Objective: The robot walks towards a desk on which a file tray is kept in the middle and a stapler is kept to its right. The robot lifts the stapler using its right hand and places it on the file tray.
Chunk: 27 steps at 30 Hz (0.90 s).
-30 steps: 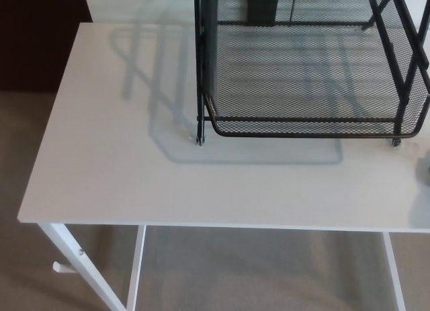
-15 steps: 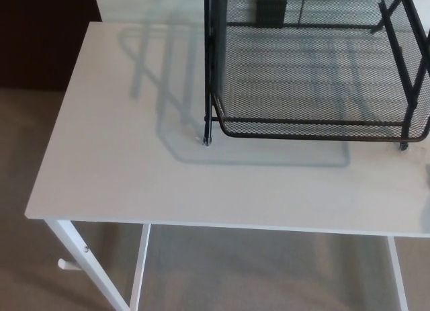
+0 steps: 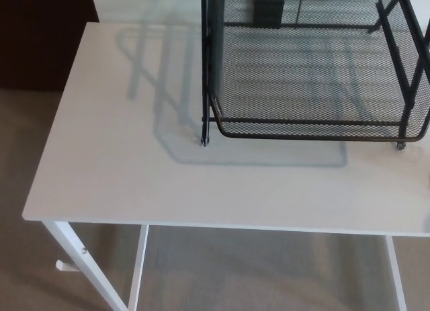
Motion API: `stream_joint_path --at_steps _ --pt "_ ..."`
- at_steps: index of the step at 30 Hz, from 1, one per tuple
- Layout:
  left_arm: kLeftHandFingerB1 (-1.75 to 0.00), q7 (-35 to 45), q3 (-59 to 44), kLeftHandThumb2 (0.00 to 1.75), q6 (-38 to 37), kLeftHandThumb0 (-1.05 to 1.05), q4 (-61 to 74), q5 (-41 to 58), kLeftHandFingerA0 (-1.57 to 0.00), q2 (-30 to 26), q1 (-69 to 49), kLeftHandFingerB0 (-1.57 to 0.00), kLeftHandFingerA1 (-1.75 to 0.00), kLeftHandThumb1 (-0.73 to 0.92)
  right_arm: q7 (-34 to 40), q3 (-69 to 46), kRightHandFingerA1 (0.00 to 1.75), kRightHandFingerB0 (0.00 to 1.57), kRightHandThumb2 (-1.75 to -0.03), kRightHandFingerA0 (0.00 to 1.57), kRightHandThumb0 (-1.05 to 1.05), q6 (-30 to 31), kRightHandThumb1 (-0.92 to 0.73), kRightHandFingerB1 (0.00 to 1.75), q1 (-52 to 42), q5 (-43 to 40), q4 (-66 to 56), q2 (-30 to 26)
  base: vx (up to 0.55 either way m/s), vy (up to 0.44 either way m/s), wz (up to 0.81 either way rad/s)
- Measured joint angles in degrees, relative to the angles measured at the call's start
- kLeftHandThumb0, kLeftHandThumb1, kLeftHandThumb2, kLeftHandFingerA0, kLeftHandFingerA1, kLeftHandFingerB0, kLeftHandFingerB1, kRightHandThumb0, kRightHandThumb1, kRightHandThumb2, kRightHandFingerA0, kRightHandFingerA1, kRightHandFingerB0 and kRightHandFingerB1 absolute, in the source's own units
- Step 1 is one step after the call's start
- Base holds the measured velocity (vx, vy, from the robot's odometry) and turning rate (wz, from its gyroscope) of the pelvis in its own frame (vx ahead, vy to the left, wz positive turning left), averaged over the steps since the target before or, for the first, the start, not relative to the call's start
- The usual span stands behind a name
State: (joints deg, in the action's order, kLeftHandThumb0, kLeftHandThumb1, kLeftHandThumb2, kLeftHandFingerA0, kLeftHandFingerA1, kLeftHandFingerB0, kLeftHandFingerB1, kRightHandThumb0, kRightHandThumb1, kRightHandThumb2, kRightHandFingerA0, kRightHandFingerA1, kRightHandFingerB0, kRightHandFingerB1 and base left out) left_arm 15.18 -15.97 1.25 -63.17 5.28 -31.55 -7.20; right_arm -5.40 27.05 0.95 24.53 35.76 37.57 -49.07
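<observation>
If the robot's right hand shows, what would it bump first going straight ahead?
It doesn't show, so its line can't be judged. Coming in from the right edge, it would probably meet the white desk before the black mesh file tray.

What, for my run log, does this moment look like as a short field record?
desk: white rectangular desk on white legs
tray: black wire-mesh file tray, standing on the desk, back right in the picture, cut off at the top edge
stapler: not in view
left hand: not in view
right hand: not in view
floor: beige carpet
</observation>
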Motion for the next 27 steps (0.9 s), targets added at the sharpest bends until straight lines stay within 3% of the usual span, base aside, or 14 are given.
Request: stream_joint_path --at_steps 5,6,7,8,9,11,13,20,21,22,23,25,26,27 --pt "-0.76 0.0 0.2 1.26 0.0 -1.03 -0.1 0.0 -0.72 0.1 0.0 -0.28 -0.95 0.59 5.0 -0.3 1.54 0.89 -0.62 0.85 -0.26 -0.4 -0.54 1.03 -1.2 0.2 -0.1 0.2 0.0 0.0 0.0" --pt "-0.82 0.0 0.2 0.81 0.0 -1.05 -0.1 0.0 -0.65 0.1 0.0 -0.32 -0.95 0.78 6.0 -0.4 1.55 0.9 -0.59 0.83 -0.2 -0.5 -0.57 0.89 -1.5 0.2 -0.1 0.3 0.0 0.0 0.0" --pt "-0.74 0.0 0.3 1.25 0.0 -1.0 -0.1 0.0 -0.69 0.1 0.0 -0.28 -0.92 0.6 7.0 -0.5 1.61 0.85 -0.59 0.82 -0.18 -0.6 -0.6 1.0 -1.8 0.3 -0.1 0.4 0.0 0.0 0.0" --pt "-0.81 0.0 0.3 0.8 0.0 -1.05 -0.1 0.0 -0.6 0.1 0.0 -0.31 -0.93 0.77 8.0 -0.6 1.6 0.81 -0.58 0.85 -0.17 -0.6 -0.61 1.15 -2.1 0.3 -0.1 0.5 0.0 0.0 0.0" --pt "-0.74 0.0 0.3 1.25 0.0 -1.0 -0.1 0.0 -0.67 0.1 0.0 -0.28 -0.92 0.59 8.2 -0.7 1.66 0.76 -0.61 0.85 -0.12 -0.6 -0.61 1.31 -2.2 0.4 -0.1 0.6 0.0 0.0 0.0" --pt "-0.74 0.0 0.3 1.25 0.0 -1.0 -0.2 0.0 -0.67 0.1 0.0 -0.28 -0.92 0.59 10.7 -1.2 1.66 0.76 -0.61 0.85 -0.12 -0.7 -0.61 1.31 -3.0 0.5 -0.2 1.1 0.0 0.0 0.0" --pt "-0.8 0.0 0.4 0.79 0.0 -1.05 -0.2 0.0 -0.62 0.1 0.1 -0.31 -0.93 0.81 12.8 -1.8 1.69 0.78 -0.6 0.85 -0.14 -0.8 -0.6 1.33 -3.7 0.5 -0.3 1.6 0.0 0.0 0.0" --pt "-0.83 0.0 0.9 0.81 0.0 -1.05 -0.2 0.0 -0.62 0.1 0.0 -0.31 -0.95 0.78 19.0 -3.9 1.64 0.81 -0.64 0.91 -0.13 -1.3 -0.65 1.24 -6.1 0.8 -0.3 2.7 0.0 0.0 0.0" --pt "-0.73 0.0 1.0 1.24 0.0 -1.01 -0.2 0.0 -0.69 0.1 0.0 -0.27 -0.92 0.6 20.3 -4.3 1.71 0.81 -0.65 0.89 -0.16 -1.5 -0.62 1.34 -6.7 0.8 -0.4 2.9 0.0 0.0 0.0" --pt "-0.73 0.0 1.1 1.24 0.0 -1.01 -0.2 0.0 -0.69 0.1 0.0 -0.27 -0.92 0.6 21.2 -4.8 1.71 0.81 -0.65 0.89 -0.16 -1.7 -0.62 1.34 -7.1 0.8 -0.3 3.1 0.0 0.0 0.0" --pt "-0.82 0.0 1.1 0.8 0.0 -1.05 -0.2 0.0 -0.63 0.1 0.0 -0.3 -0.96 0.8 22.1 -5.1 1.75 0.75 -0.67 0.87 -0.14 -1.9 -0.63 1.44 -7.5 0.8 -0.3 3.3 0.0 0.0 0.0" --pt "-0.79 0.0 1.3 0.8 0.0 -1.05 -0.2 0.0 -0.63 0.1 0.0 -0.32 -0.93 0.81 23.5 -5.8 1.74 0.72 -0.65 0.84 -0.16 -2.3 -0.64 1.46 -8.3 0.8 -0.4 3.5 0.0 0.0 0.0" --pt "-0.81 0.0 1.4 0.8 0.0 -1.05 -0.2 0.0 -0.66 0.1 -0.1 -0.33 -0.93 0.83 24.8 -6.4 1.69 0.73 -0.66 0.82 -0.17 -2.7 -0.63 1.43 -9.0 0.8 -0.5 3.6 0.0 0.0 0.0" --pt "-0.74 0.0 1.5 1.26 0.0 -1.0 -0.2 0.0 -0.73 0.1 -0.1 -0.3 -0.93 0.62 25.3 -6.6 1.63 0.8 -0.7 0.85 -0.13 -2.8 -0.61 1.33 -9.3 0.8 -0.5 3.7 0.0 0.0 0.0"
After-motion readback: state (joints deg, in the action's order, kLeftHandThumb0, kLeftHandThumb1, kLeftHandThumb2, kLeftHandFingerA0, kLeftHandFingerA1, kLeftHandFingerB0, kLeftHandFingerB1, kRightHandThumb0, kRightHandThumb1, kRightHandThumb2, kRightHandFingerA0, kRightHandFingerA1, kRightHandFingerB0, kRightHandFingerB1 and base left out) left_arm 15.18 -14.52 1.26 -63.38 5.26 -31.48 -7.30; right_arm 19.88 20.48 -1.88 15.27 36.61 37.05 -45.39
